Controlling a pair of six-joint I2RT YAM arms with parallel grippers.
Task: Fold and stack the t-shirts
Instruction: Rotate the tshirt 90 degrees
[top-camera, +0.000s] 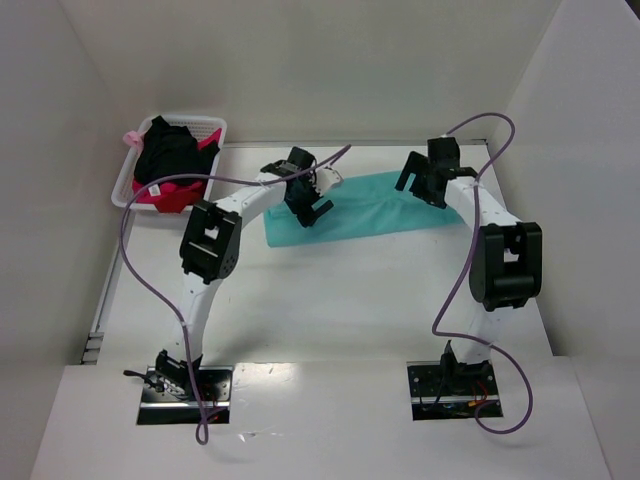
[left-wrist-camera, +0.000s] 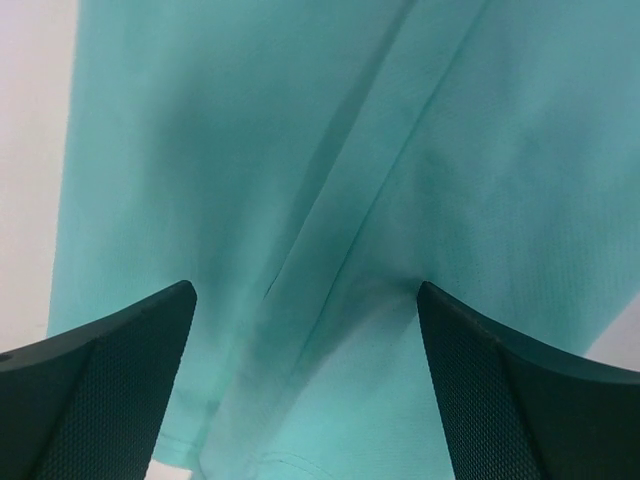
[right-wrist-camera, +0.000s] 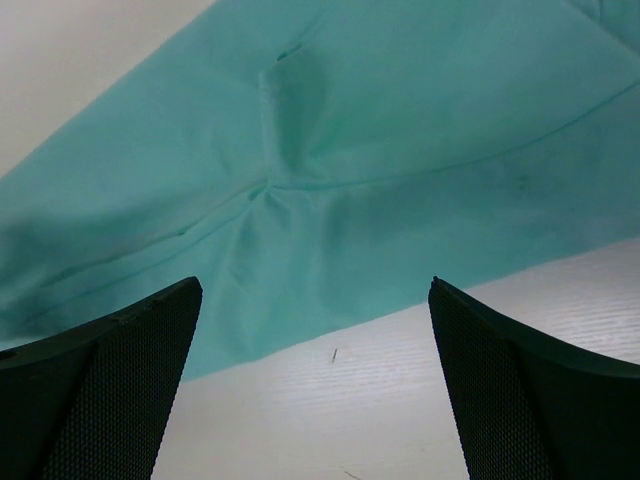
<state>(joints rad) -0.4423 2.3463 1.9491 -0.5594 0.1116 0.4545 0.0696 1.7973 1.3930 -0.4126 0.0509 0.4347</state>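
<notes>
Teal t-shirt (top-camera: 375, 205), long folded strip on desk (top-camera: 330, 295), left fingers (left-wrist-camera: 110, 380) and right fingers (right-wrist-camera: 100, 380) apart, empty, above it; likely risk: pinching only the top layer pulls the fold open

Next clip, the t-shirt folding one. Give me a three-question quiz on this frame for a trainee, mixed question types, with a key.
1. True or false: the left end effector and the right end effector are both open, holding nothing, over the teal t-shirt.
2. Where are the black t-shirt and the pink-red t-shirt? A) in the white basket B) stacked on the teal one C) in the right end effector
3. Fill in: the number of t-shirts lying on the table outside the basket is ___.
Key: 1 true; 2 A; 3 one.
</notes>
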